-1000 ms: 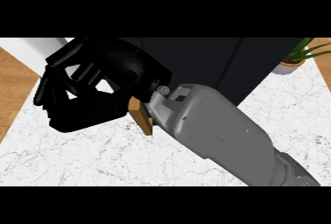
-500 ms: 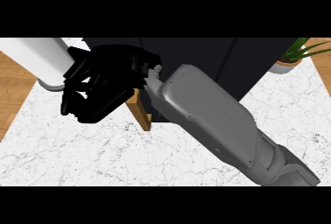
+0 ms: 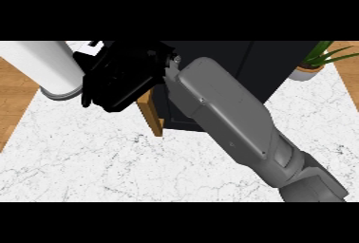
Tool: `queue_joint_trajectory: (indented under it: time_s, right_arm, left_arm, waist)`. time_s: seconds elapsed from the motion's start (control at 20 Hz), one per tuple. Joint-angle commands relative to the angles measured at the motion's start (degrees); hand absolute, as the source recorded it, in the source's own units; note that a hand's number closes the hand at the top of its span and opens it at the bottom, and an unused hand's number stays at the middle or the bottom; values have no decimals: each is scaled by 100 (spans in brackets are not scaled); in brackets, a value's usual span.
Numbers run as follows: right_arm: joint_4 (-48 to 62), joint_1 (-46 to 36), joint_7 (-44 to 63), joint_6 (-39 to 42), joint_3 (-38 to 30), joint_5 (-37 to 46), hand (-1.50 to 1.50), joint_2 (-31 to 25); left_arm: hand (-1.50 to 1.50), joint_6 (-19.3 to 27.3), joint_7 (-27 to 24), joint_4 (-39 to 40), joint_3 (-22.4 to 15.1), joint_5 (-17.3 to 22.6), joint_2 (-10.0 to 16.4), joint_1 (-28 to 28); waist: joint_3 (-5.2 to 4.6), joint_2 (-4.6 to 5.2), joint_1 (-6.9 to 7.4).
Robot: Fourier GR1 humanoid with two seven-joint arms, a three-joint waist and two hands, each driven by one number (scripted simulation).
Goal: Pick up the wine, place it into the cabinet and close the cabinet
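**A:** What has changed in the last second?

**B:** The black right robot hand (image 3: 119, 78) has drawn away from the head and up toward the tall dark cabinet (image 3: 238, 66). A second ago it filled the left of the view. Now it looks smaller and sits at the cabinet's front left corner, just above the brown wooden door edge (image 3: 151, 114).

**A:** Is it holding the wine?

**B:** I cannot tell. The hand is black against a dark front, so it does not show whether it is spread or closed on something. No wine shows anywhere on the white marble table (image 3: 105, 156). I judge it is either hidden in that hand or already inside the cabinet.

**A:** And the door?

**B:** It looks ajar, seen edge-on and jutting out over the table, much as it was half a second ago. The grey right forearm (image 3: 231, 123) slants across the cabinet front from the lower right.

**A:** Anything else new?

**B:** More of a thick white cylinder with a grey rim (image 3: 49, 71) now shows at the upper left, just beside the hand. I cannot say what it is. A potted green plant (image 3: 314, 59) stands at the upper right, well apart. The left robot hand is out of view.

**A:** So where does the task stand?

**B:** Probably at the placing step or just past it. The door is not yet shut, and the hand is well placed beside its edge to push it closed.
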Motion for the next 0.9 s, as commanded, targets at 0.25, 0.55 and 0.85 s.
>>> queue_joint_trajectory:
  time_s: [0.25, 0.55, 0.85]
  right_arm:
    - [970, -12, -611, 301, -495, -16, 150, -367]
    - [1074, -195, -1242, -419, -665, 501, 150, -725]
    - [1044, -132, -1454, -572, -705, 651, 150, -869]
  left_arm:
    - [-150, -333, 108, 106, 340, -49, -162, -78]
    - [-150, -337, 247, 76, 375, -126, -226, -84]
    - [-150, -186, 402, -116, 321, -203, -275, -265]
  waist:
    - [36, 79, -76]
    - [30, 99, -59]
    - [27, 138, -165]
